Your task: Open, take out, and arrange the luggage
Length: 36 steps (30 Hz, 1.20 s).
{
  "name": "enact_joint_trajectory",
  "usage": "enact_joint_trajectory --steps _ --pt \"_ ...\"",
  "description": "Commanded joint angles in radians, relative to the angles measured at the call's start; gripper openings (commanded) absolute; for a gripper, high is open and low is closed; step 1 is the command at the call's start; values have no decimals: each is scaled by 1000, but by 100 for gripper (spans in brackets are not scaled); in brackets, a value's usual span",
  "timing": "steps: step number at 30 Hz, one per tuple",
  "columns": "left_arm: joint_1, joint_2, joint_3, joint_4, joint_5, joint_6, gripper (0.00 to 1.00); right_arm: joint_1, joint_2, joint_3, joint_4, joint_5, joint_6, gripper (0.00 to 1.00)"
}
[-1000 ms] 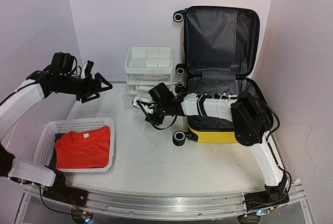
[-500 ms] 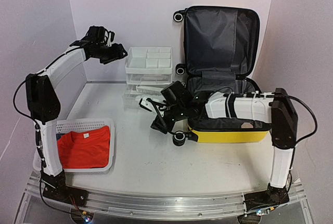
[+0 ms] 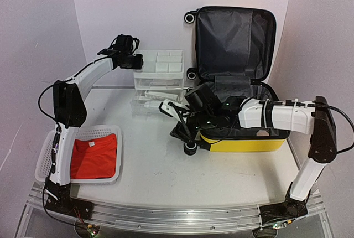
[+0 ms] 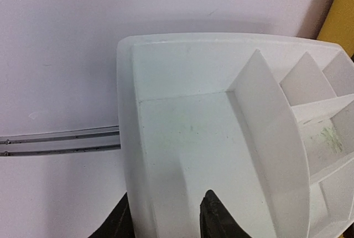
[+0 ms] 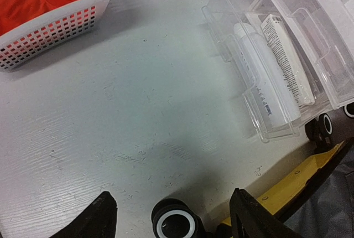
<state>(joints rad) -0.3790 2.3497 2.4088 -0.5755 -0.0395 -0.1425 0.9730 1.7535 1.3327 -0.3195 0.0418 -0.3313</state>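
Observation:
The luggage [image 3: 243,141] is a yellow hard-shell case lying open at the right. Its grey-lined lid [image 3: 232,39] stands up against the back wall. My right gripper [image 3: 180,132] hangs open just left of the case, right above its front wheel [image 3: 190,147]. The right wrist view shows that wheel [image 5: 176,224] between and below the spread jaws [image 5: 171,192], with a yellow edge [image 5: 287,185] beside it. My left gripper [image 3: 137,61] is at the top left corner of the white drawer unit [image 3: 159,69]. Its jaws [image 4: 167,200] straddle the top tray's left wall [image 4: 130,138], one finger outside and one inside.
One clear drawer is pulled out of the unit, with white tubes [image 5: 265,72] inside. A white mesh basket [image 3: 52,144] holding a red shirt [image 3: 94,158] sits at the front left. The basket's corner [image 5: 66,25] shows in the right wrist view.
My left arm has swung back and right from the left side to the drawer unit's top corner, its jaws narrowing. My right gripper has drawn back right to the suitcase's front wheel.

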Motion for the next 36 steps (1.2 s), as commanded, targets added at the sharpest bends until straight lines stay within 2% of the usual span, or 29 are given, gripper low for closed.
enact_joint_trajectory --steps 1,7,10,12,14,22,29,33,36 --pt "-14 -15 31 40 -70 38 31 13 -35 11 9 20 15 71" --pt "-20 -35 -13 30 -42 30 17 18 -5 50 -1 -11 19 74" --pt "-31 -81 -59 19 -55 35 7 18 8 51 -1 -32 -7 84" --pt "-35 -125 -104 17 -65 27 4 18 18 48 -3 -71 -59 96" --pt "-38 -173 -149 14 -65 16 1 17 33 58 -5 -91 -108 98" --pt "-75 -376 -378 5 -118 -138 0 19 168 199 -49 -229 -218 98" --pt "-109 -464 -504 -18 -167 -257 0 34 246 261 -50 -280 -208 97" --pt "-129 -485 -537 -25 -178 -298 0 38 282 267 -45 -273 -187 95" --pt "-144 -496 -553 -30 -179 -305 0 37 315 277 -8 -151 -166 96"
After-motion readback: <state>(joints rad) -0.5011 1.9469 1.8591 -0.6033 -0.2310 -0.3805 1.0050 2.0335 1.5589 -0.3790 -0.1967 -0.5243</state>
